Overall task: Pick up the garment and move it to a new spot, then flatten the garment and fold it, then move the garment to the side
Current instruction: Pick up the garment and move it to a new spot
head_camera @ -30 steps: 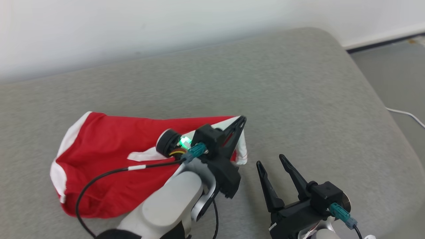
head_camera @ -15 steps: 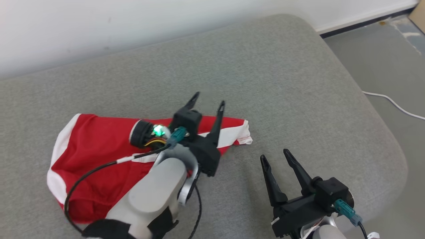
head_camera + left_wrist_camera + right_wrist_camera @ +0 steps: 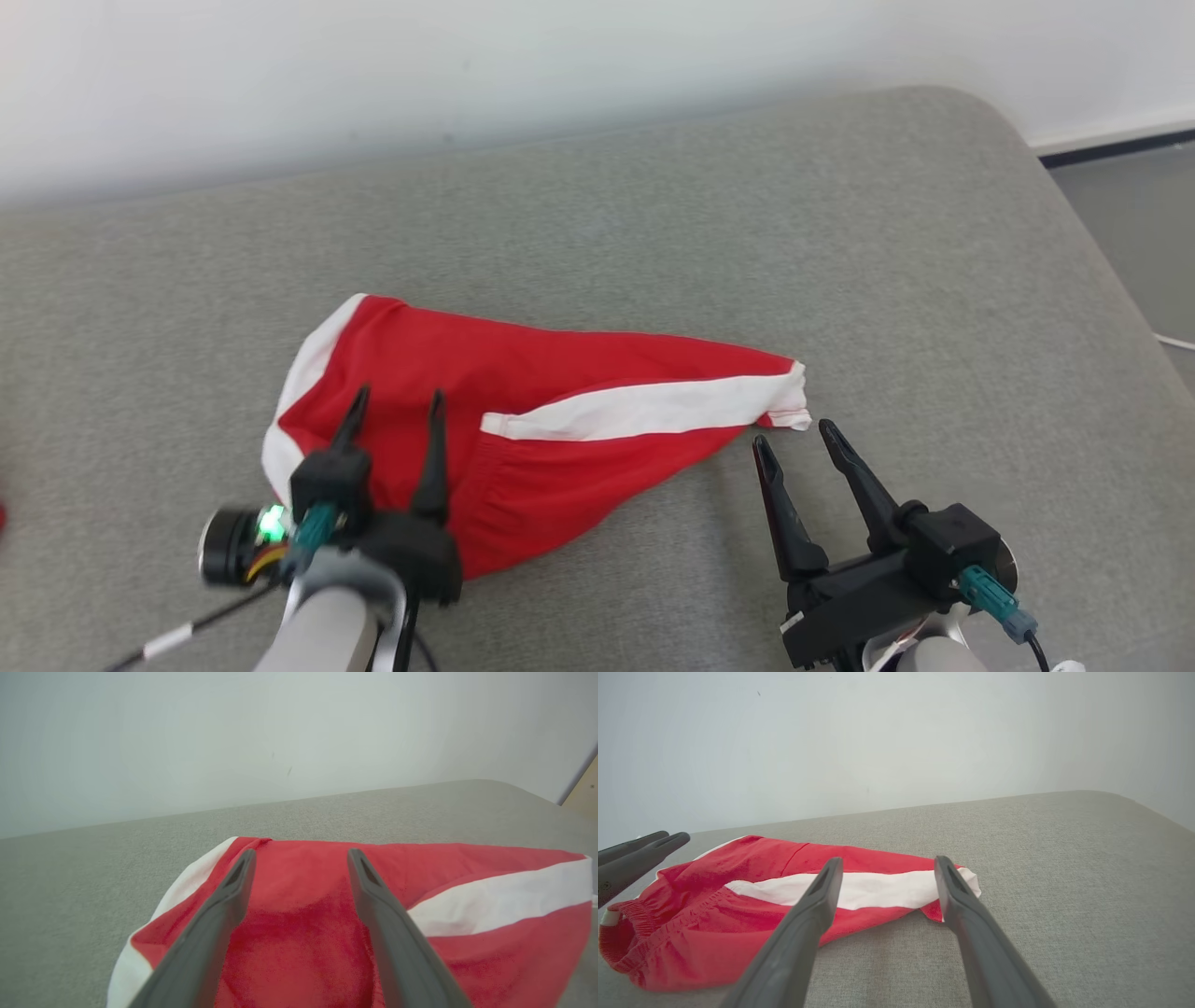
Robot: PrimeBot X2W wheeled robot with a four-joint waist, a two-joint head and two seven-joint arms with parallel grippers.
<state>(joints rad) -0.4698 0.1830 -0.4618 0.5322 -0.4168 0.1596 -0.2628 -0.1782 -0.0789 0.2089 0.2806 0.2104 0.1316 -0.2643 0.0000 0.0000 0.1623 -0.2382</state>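
The garment [image 3: 523,392] is a pair of red shorts with white side stripes, lying crumpled on the grey cushion [image 3: 653,224]. My left gripper [image 3: 397,409] stands open over the garment's left end, nothing between its fingers; in the left wrist view the left gripper [image 3: 299,856] hovers above red cloth [image 3: 303,933]. My right gripper [image 3: 794,434] is open just off the garment's right tip, above bare cushion. In the right wrist view the right gripper [image 3: 885,861] points at the white stripe [image 3: 868,889], and the left gripper's fingers [image 3: 640,854] show at the left edge.
A pale wall [image 3: 467,65] runs behind the cushion. The cushion's rounded right edge [image 3: 1111,271] drops to a grey floor [image 3: 1139,205] with a white cable [image 3: 1178,343]. Bare cushion lies right of and behind the garment.
My left gripper opened, let go of the garment's right tip and drew back to its left end. The tip now lies flat. The right gripper stayed open. The camera shifted.
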